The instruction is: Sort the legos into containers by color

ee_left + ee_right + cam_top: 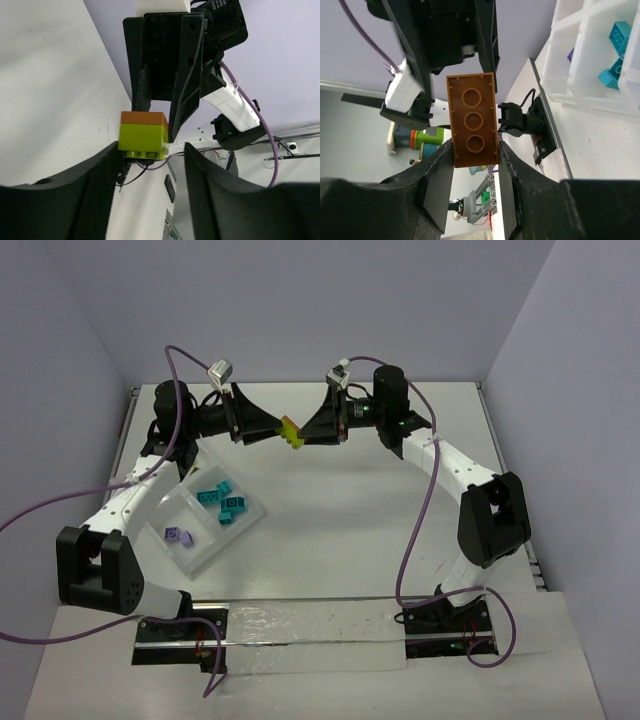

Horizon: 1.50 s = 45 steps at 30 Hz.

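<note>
At twelve o'clock, the right gripper (476, 150) clamps the orange brick (472, 120), with a green brick (142, 141) clipped on and the left gripper (150, 156) jaws apart around it. At eight o'clock the tray (205, 548) holds teal bricks (222, 500) and, seemingly, one purple brick (178, 536); orange and green remain aloft.

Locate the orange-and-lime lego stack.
Top view: the stack is above the table's far middle, clamped in the right end effector, with the open left end effector facing it; the tray lies near-left of it.

Orange-on-lime lego stack (291, 430) aloft over far middle of desk (330, 540), orange brick (472, 120) pinched in right gripper (475, 155) jaws. Clear four-compartment tray (205, 550) at left, set askew: teal bricks (222, 502) in one compartment, purple brick (178, 535) in another.
</note>
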{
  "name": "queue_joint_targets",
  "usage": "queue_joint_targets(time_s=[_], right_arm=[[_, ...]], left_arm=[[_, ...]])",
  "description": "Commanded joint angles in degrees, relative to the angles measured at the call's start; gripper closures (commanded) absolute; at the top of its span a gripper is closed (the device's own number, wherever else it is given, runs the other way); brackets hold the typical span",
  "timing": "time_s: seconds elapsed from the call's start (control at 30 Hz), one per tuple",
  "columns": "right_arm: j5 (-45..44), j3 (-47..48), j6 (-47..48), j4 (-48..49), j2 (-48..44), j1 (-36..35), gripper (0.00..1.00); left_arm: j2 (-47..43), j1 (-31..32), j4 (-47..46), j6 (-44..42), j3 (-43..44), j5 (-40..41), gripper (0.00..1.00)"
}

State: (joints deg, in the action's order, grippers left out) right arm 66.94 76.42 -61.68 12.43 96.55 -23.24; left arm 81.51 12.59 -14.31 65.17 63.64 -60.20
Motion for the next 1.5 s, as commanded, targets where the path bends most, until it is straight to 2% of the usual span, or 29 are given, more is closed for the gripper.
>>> queue_joint_targets(time_s=[0.0, 0.13, 0.2, 0.3, 0.37, 0.57, 0.67, 1.07, 1.17, 1.27, 1.37, 1.47], right_arm=[[0.56, 0.04, -0.55, 3.41, -2.33, 0.39, 1.0], [0.38, 0.13, -0.72, 3.55, -2.07, 0.31, 1.0], [0.19, 0.22, -0.64, 3.29, -2.07, 0.32, 1.0], [-0.12, -0.32, -1.19, 3.77, -2.07, 0.32, 1.0], [-0.16, -1.28, -4.13, 7.23, -2.07, 0.47, 1.0], [0.12, -7.04, -22.91, 31.1, -0.87, 1.18, 1.0], [-0.04, -7.69, -27.32, 35.79, -0.01, 1.53, 1.0], [0.38, -8.31, -27.32, 36.44, 0.13, 3.01, 1.0], [0.4, -8.0, -25.95, 34.58, -0.12, 3.21, 1.0], [0.17, -7.18, -20.07, 28.1, -0.7, 3.21, 1.0], [-1.26, -4.35, -8.88, 10.14, -1.72, 3.21, 1.0], [-7.33, 4.64, 8.64, -14.91, -1.98, 3.23, 1.0]], left_arm=[[-0.04, 0.33, -1.34, -1.01, 1.25, -0.88, 0.46], [-0.21, 0.35, -1.97, -0.66, 0.96, -0.99, 0.66], [-0.12, 0.35, -2.13, -0.66, 0.98, -0.9, 0.81], [-0.12, 0.33, -1.89, -0.9, 1.05, -0.97, 0.99], [-0.49, 0.34, -1.39, -1.25, 0.81, -0.81, 1.0], [-1.7, -0.06, 1.11, -3.71, 0.61, 0.26, 1.0], [-2.07, -0.65, 1.67, -4.0, 0.31, 0.16, 1.0], [-2.76, -2.99, 2.97, -4.77, 1.14, -0.79, 1.0], [-2.85, -3.25, 3.41, -4.88, 1.16, -1.05, 1.0], [-3.02, -3.42, 3.88, -5.03, 0.96, -0.99, 1.0], [-3.43, -3.86, 5.47, -5.79, 1.11, -0.41, 1.0], [-3.86, -5.65, 12.35, -9.43, 2.17, 1.37, 1.0]])
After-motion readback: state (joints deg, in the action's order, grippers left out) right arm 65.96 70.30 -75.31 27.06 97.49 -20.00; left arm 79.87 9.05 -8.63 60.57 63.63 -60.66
